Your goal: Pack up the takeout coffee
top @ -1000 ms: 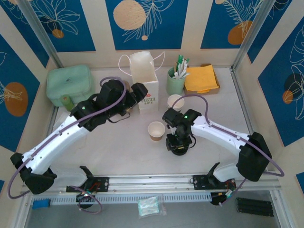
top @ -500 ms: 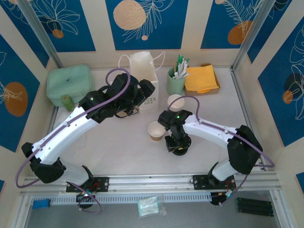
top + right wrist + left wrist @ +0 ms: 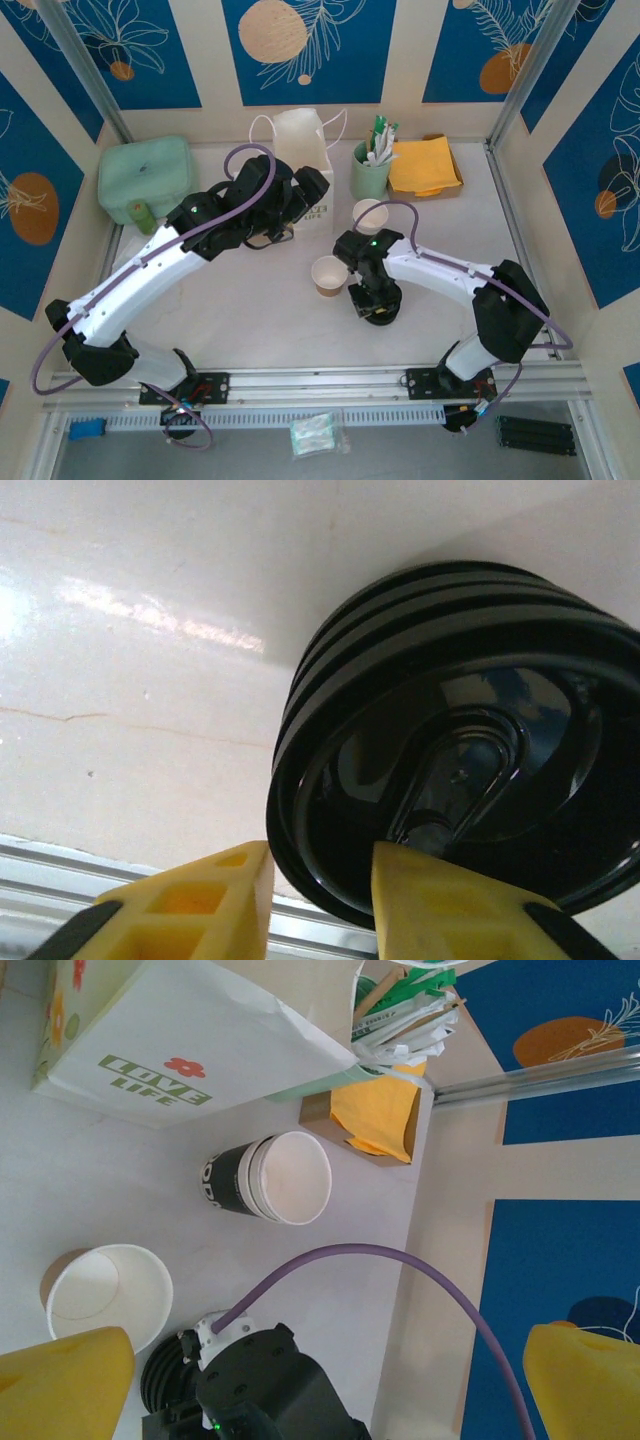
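**Top view**
- takeout coffee (image 3: 328, 276): upright mid-counter, mouth up, nothing touching it.
- counter (image 3: 250, 310): pale, and it carries everything below.
- right hand (image 3: 377, 303): pointed down onto the black lid stack (image 3: 381, 314), at 3 o'clock of the coffee and just beside it.
- left hand (image 3: 302, 200): at 11 o'clock of the coffee, well apart from it, close against the paper bag (image 3: 305, 160).
- banded cup (image 3: 368, 214): white with a black lower band, at 1 o'clock of the coffee.
- utensil cup (image 3: 371, 172): at 3 o'clock of the bag, with the napkins (image 3: 424, 165) at 3 o'clock of the cup.
- green case (image 3: 145, 178): at 9 o'clock of the bag.

**Left wrist view**
- left hand state: wide, with yellow fingers (image 3: 65, 1380) in the two lower corners, gripping nothing.
- takeout coffee (image 3: 105, 1295): lower left, cream inside, empty, beside the left-corner finger.
- banded cup (image 3: 270, 1175): at 1 o'clock of the coffee.
- paper bag (image 3: 170, 1040): at 12 o'clock, printed "LOVE LIFE".
- cable (image 3: 400, 1270): purple, arcing up from the other arm's wrist.

**Right wrist view**
- right hand (image 3: 320, 865) state: narrow.
- fingers (image 3: 190, 905): one outside the top lid's rim, the other over its face.
- clamped or not: cannot tell.
- lid stack (image 3: 460, 730): glossy black, stacked rims showing, resting on the counter.
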Motion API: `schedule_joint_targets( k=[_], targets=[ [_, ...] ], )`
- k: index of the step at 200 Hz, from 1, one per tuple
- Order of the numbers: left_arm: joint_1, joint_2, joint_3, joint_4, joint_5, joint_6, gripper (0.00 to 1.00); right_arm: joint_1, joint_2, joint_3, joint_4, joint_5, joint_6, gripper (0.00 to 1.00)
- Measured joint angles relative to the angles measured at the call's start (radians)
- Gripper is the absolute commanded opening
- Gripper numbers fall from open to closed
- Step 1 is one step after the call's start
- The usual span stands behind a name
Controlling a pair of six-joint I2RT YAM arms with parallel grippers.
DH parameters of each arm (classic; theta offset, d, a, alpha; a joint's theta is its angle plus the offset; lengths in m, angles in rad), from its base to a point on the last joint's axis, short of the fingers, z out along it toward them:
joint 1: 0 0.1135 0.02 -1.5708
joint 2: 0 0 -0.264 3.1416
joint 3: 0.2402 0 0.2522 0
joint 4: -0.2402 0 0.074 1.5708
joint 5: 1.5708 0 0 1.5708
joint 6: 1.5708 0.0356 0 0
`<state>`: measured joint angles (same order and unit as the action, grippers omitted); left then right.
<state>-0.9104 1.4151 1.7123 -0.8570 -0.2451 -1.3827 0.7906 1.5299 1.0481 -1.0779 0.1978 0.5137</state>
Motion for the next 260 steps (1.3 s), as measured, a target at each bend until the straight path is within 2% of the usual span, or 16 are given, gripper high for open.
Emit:
schedule_joint_targets(
  k=[65,88,102,124,184,260],
  targets=[
    [-0.001,0.0,0.0,0.027,0.0,0.003,1.0,-0.15,0.0,0.013,0.012,0.006,-0.056,0.07],
    [-0.002,0.0,0.0,0.039,0.0,0.003,1.0,-0.197,0.0,0.018,0.024,0.002,-0.066,0.05],
    [-0.002,0.0,0.0,0.043,0.001,0.003,0.99,-0.212,0.0,0.024,0.026,0.001,-0.07,0.07],
    [-0.002,0.0,0.0,0.055,0.0,0.003,0.99,-0.214,0.0,0.043,0.026,-0.003,-0.075,0.18],
    [-0.002,0.0,0.0,0.075,0.0,0.017,1.0,-0.214,0.0,0.05,0.027,-0.003,-0.08,0.18],
    [-0.002,0.0,-0.031,0.098,-0.004,0.031,0.99,-0.214,0.009,0.049,0.027,0.008,-0.08,0.27]
  ],
)
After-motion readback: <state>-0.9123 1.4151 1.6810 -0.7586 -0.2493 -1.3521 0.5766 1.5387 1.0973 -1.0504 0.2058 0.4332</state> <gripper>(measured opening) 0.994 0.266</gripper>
